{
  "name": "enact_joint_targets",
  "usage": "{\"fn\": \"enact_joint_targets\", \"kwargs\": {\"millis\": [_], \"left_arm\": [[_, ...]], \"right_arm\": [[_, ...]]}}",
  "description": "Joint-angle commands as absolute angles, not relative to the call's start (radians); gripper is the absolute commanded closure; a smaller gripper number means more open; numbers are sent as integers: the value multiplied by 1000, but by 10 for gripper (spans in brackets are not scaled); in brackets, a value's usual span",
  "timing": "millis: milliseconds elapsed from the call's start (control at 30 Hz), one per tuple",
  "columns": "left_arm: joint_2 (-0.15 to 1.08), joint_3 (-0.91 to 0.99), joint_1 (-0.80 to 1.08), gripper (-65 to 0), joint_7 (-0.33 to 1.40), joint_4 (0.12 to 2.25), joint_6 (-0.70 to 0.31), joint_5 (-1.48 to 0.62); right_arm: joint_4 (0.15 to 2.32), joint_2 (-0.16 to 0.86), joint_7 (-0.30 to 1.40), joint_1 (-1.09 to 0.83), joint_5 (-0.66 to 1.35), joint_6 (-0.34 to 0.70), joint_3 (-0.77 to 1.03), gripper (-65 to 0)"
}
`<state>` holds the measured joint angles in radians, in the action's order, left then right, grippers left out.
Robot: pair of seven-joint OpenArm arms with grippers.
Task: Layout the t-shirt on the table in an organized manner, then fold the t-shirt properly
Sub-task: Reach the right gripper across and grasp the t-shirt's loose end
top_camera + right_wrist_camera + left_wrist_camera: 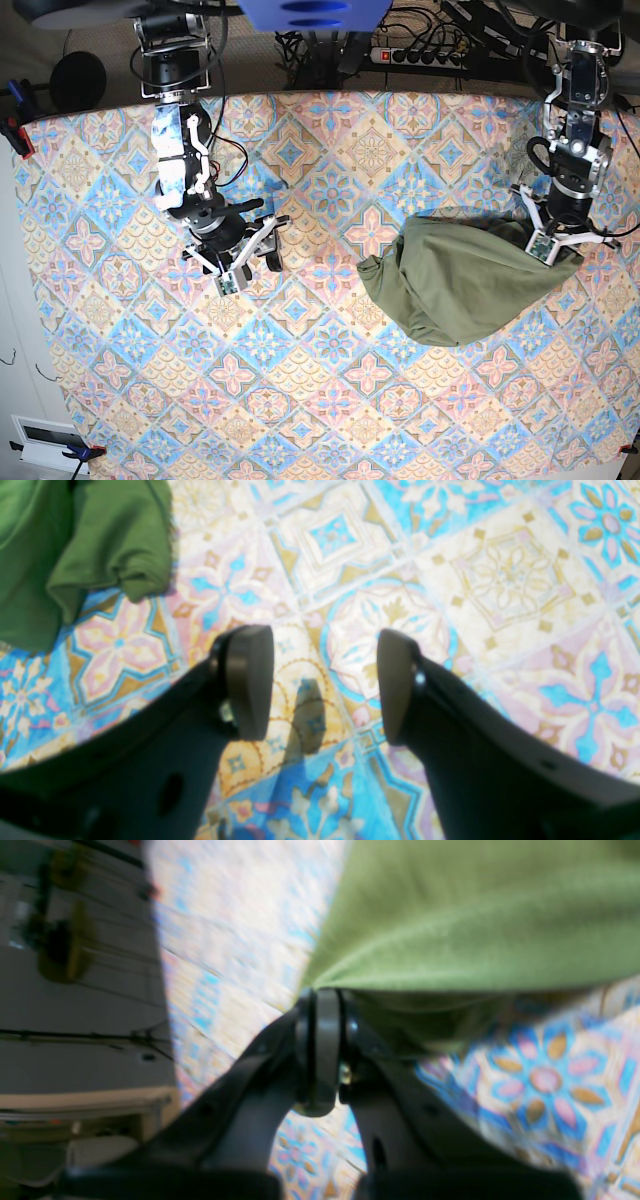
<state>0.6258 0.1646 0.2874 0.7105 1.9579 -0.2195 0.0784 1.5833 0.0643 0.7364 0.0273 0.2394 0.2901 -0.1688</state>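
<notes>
The olive-green t-shirt (455, 285) lies bunched in a heap on the right half of the patterned table (330, 400). My left gripper (547, 247) is at the heap's upper right edge. In the left wrist view its pads (325, 1040) are pressed together, and the left gripper (322, 995) is shut on a pinch of t-shirt (475, 915) fabric that stretches away taut. My right gripper (247, 266) hangs over bare cloth, well to the left of the heap. In the right wrist view the right gripper (325, 680) is open and empty, with a fold of the t-shirt (100, 540) in the top left corner.
A power strip (420, 55) and cables lie beyond the table's far edge. Red clamps (15, 135) hold the cloth at the left edge. The table edge and the floor (75, 1015) show left of the left gripper in the left wrist view.
</notes>
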Motion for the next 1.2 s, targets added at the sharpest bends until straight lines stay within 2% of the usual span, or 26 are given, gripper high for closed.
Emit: {"fn": "enact_joint_targets", "kwargs": {"millis": [0,333,433,600,833,1000,1167], "left_arm": [[644,209,280,0,704,1989,-209,67],[645,550,234,0,746,1985,-213,-47],[645,572,180,0,748,1985,-213,-67],[645,674,143,0,826,1985,-213,-70],[671,728,124,0,826,1957,-213,-68],[671,753,125,0,828,1899,-213,-68],[671,753,153,0,828,1851,-213,-70]], "right_arm": [[1601,64,717,28,251,295,-183,-315],[1603,64,708,10,249,295,-478,-319],[1603,64,707,16,243,295,-578,-319],[1627,59,667,67,243,295,-657,-319],[1618,53,615,150,231,294,-696,-317],[1595,13,616,209,104,292,-773,-316],[1481,8,608,217,-127,292,-872,-316]]}}
